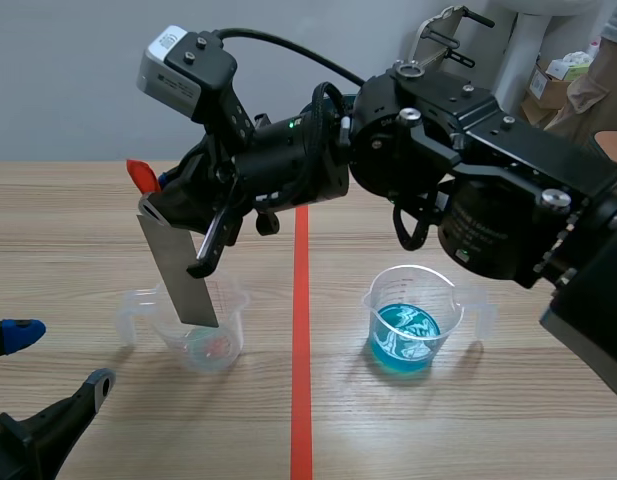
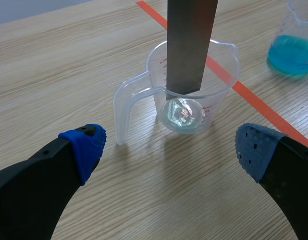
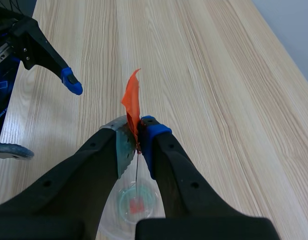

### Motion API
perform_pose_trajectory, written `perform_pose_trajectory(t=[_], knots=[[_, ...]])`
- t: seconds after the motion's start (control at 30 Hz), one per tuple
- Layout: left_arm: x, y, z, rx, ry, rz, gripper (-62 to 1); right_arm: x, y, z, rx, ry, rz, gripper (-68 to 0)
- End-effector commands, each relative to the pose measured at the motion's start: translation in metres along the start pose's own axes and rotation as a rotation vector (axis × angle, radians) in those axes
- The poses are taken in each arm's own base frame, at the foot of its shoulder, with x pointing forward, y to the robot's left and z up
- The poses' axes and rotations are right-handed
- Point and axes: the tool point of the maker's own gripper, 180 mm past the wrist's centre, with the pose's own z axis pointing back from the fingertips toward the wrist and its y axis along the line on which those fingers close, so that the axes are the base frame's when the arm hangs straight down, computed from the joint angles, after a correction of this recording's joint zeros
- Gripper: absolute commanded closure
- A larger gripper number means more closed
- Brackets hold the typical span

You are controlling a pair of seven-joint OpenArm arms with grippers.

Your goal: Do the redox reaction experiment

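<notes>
Scene view: shows the right gripper (image 1: 160,203) clamped on the top of a grey metal strip (image 1: 183,270), hung tilted above the counter (image 1: 68,230), left of the red tape line (image 1: 301,330). Puts the strip's lower end at the mouth of a clear cup (image 1: 146,302); cannot tell how deep. Places a cup with blue liquid (image 1: 445,290) right of the line, well apart. Shows the left gripper (image 1: 56,360) low by the counter's near left corner, fingers apart, holding nothing.

Left wrist view: looks past spread blue pads (image 2: 91,145) at the clear cup just ahead, strip end at its near rim.

Right wrist view: shows both fingers pressed on the strip's thin edge, an orange tab (image 3: 132,100) sticking up between them, the clear cup straight below.
</notes>
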Motion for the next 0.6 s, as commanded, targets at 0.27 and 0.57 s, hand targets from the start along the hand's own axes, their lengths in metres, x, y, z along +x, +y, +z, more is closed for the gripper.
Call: perform_pose_trajectory(t=[0.27,0.57], knots=[[0.010,0.000,-0.002,0.002,-0.041,0.000,-55.5,-0.007,0.007,-0.011,0.032,-0.006,0.076,-0.6],[0.010,0.000,-0.002,0.003,-0.041,0.000,-55.5,-0.012,0.006,-0.012,0.028,0.015,0.096,-0.6]])
